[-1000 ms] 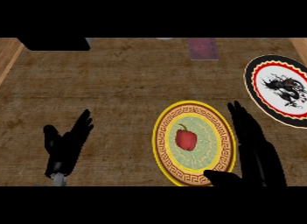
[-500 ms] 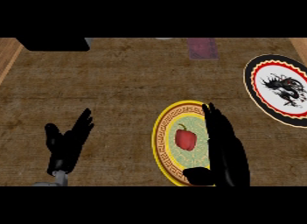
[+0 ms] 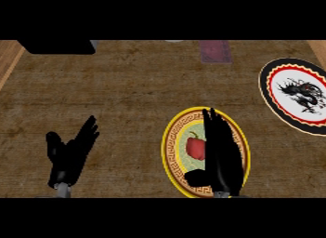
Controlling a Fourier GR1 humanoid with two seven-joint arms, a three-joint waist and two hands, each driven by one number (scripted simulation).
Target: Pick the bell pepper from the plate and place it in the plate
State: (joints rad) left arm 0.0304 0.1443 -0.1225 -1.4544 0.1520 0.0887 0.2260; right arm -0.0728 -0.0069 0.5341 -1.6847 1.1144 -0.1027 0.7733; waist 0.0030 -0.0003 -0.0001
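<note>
Right hand (image 3: 221,158) open over bell pepper (image 3: 195,146), yellow-rimmed plate (image 3: 173,139)

Both hands (image 3: 70,155) (image 3: 222,153) open, fingers straight

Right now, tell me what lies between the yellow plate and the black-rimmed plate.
In the head view, only bare counter lies between the yellow plate and the black-rimmed plate; nothing sits there.

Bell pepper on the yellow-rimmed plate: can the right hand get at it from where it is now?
Probably yes. The right hand hangs open over the yellow-rimmed plate, right beside the bell pepper, and nothing lies between them. Its fingers are not yet curled round the pepper.
</note>
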